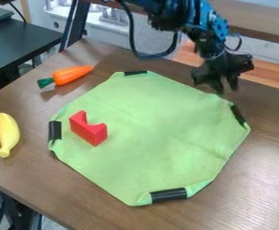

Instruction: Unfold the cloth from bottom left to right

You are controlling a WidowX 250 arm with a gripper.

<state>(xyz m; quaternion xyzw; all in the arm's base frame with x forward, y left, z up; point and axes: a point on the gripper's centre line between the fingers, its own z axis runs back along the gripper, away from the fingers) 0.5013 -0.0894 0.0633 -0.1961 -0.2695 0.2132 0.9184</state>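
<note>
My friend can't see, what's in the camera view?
A green cloth lies spread on a table, a red block on it. A black robot hand hangs near its upper-right edge; left are a toy carrot and banana.

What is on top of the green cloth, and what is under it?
A red block lies on the cloth. Beneath, wood table shows around its edges; whatever the cloth covers cannot be seen.
</note>
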